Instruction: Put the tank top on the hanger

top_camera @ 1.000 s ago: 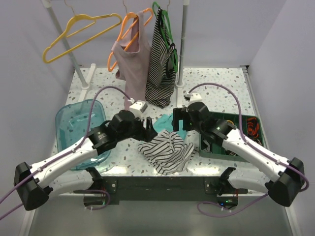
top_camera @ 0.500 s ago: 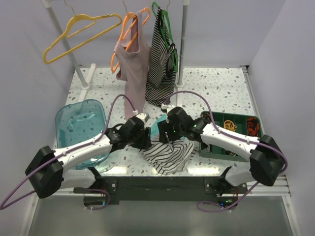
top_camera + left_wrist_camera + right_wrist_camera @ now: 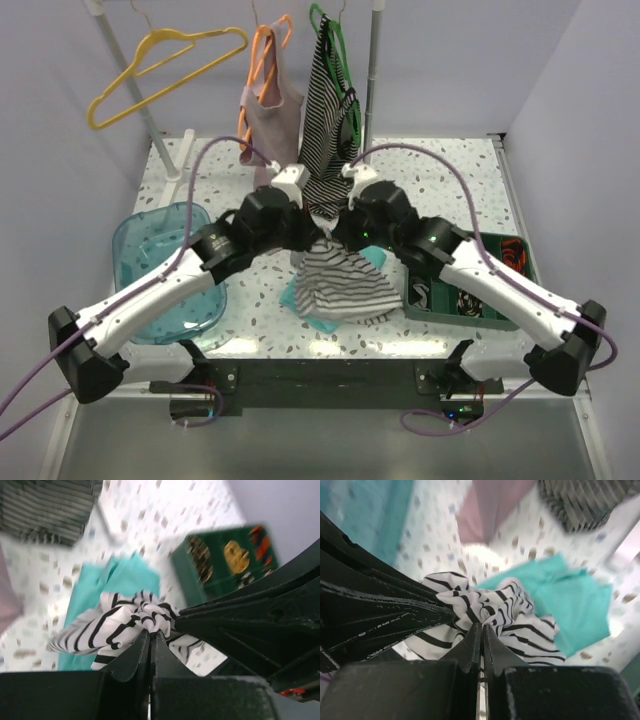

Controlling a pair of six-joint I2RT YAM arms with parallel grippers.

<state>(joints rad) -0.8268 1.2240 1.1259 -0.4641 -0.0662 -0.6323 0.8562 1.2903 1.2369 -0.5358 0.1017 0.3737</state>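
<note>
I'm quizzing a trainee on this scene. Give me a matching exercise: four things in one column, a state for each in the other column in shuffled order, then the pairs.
Things:
1. tank top
2. yellow hanger
3. orange hanger
4. green hanger

States:
A. carries a pink top
B. hangs bare on the rail
C. gripped in the shut jaws of both arms
D. carries a dark striped top

Pairs: 1-C, 2-B, 3-A, 4-D

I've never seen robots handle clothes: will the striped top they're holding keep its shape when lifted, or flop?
Probably floppy: the tank top hangs as a limp cone from the left gripper and right gripper. Likely light, since two small pinches carry it. It bunches into folds, so it may slip.
</note>
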